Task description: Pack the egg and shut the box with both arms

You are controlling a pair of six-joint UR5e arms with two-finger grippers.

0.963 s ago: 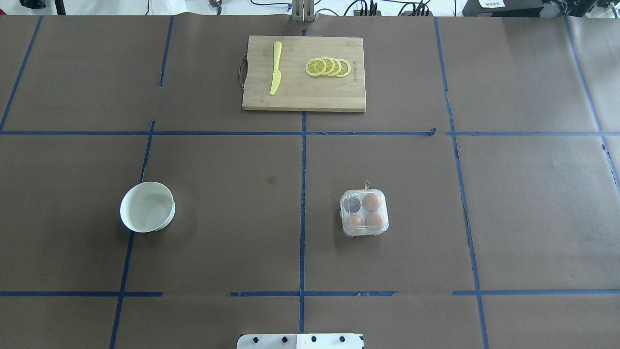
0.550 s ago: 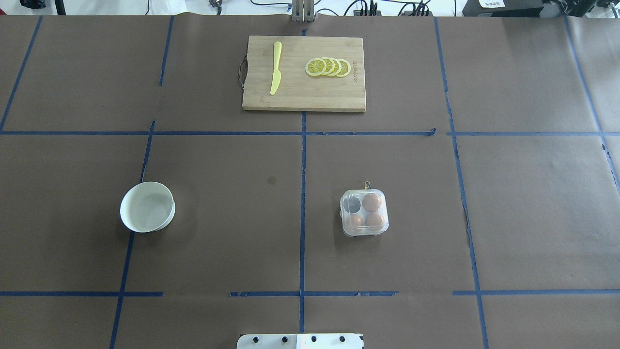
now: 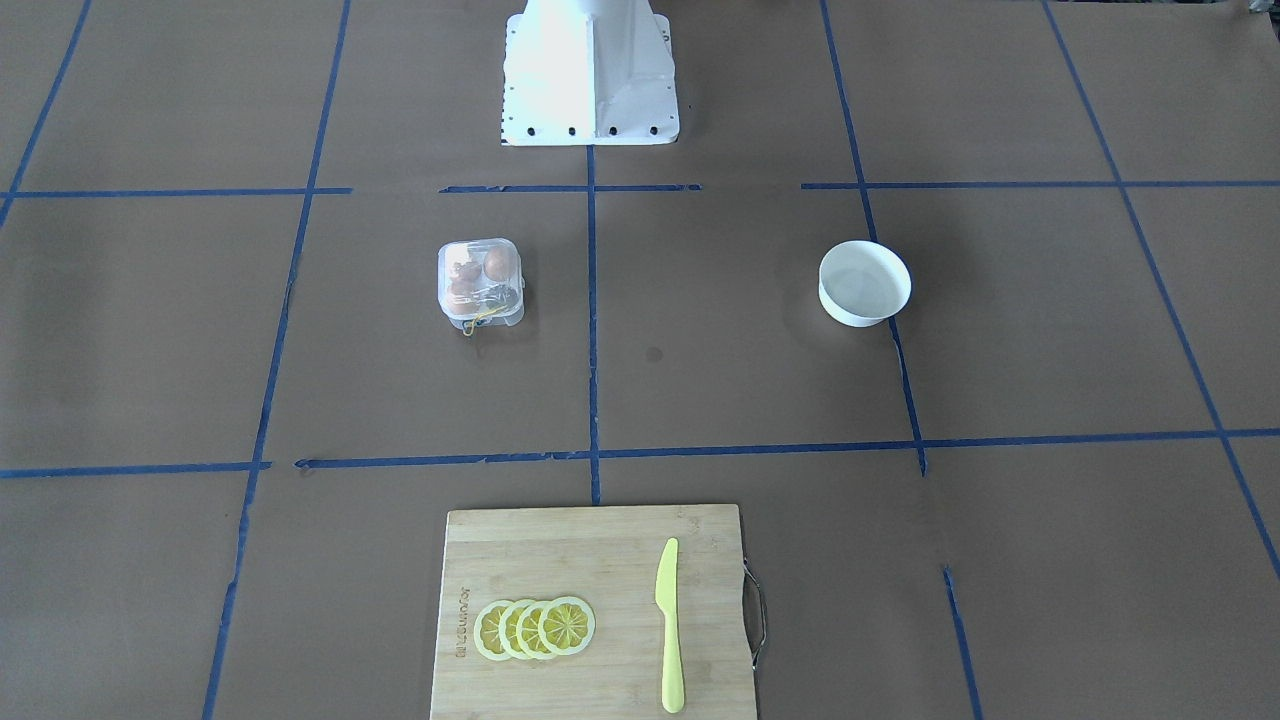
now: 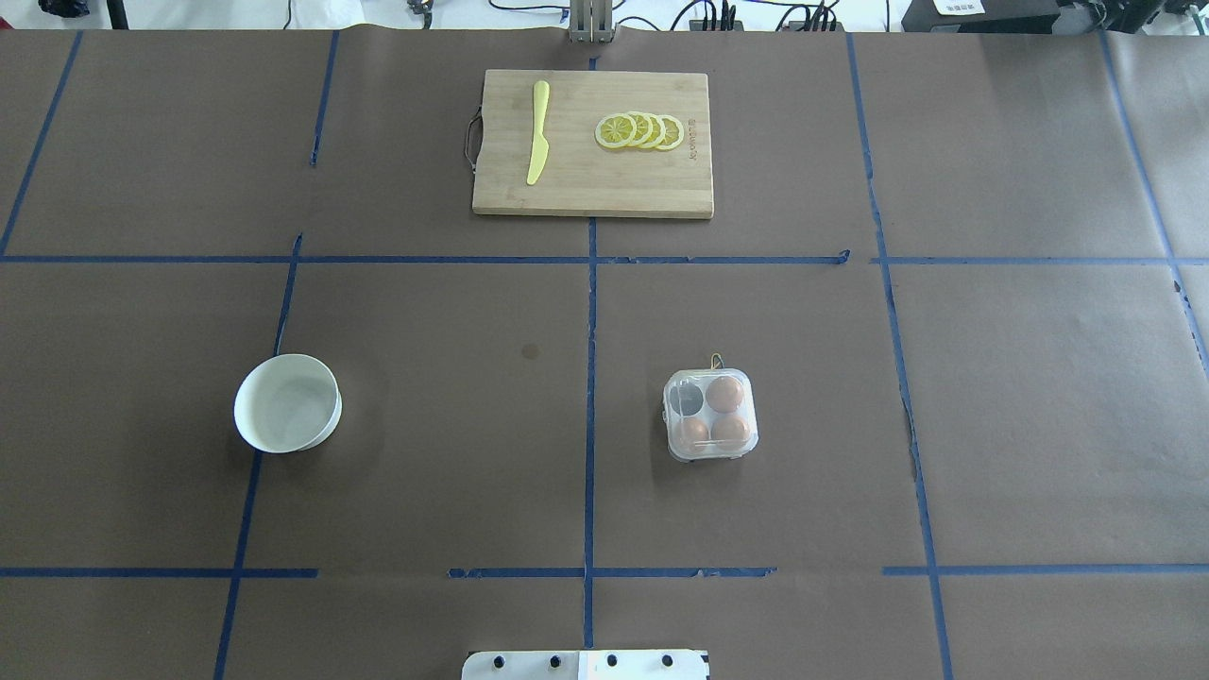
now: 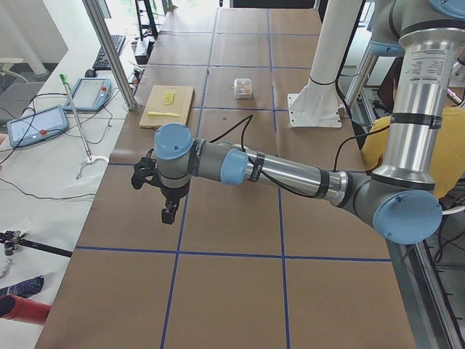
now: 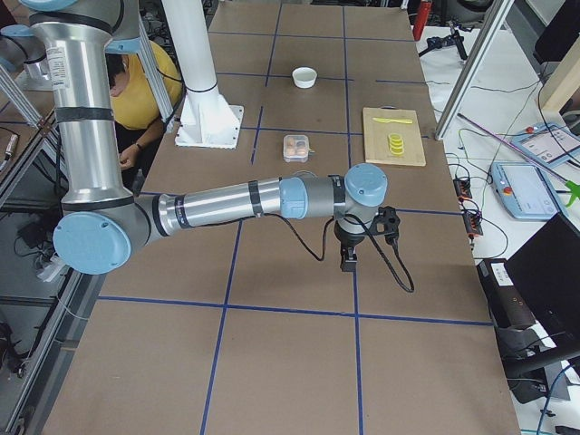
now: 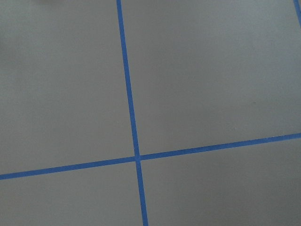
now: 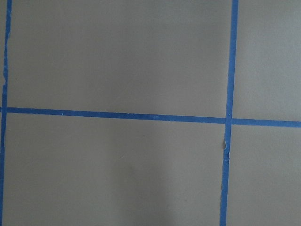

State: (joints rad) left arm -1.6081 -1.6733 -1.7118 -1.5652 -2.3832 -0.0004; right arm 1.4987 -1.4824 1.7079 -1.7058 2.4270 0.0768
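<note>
The clear box point(image 4: 710, 416) stands right of the table's centre line, its lid seemingly down and its yellow loop point(image 3: 480, 318) at the far side. It holds three brown eggs point(image 4: 725, 393); its far left cell point(image 4: 687, 399) is empty. It also shows in the front view point(image 3: 480, 282). My left gripper point(image 5: 168, 212) hangs over the table's left end, far from the box. My right gripper point(image 6: 349, 261) hangs over the right end, also far. I cannot tell whether either is open or shut. The wrist views show only brown paper and blue tape.
A white empty bowl point(image 4: 286, 403) stands on the left half. A wooden cutting board point(image 4: 661, 189) at the far middle carries a yellow knife point(image 4: 538, 132) and lemon slices point(image 4: 639, 130). The white pedestal point(image 3: 590, 70) stands at the robot's edge.
</note>
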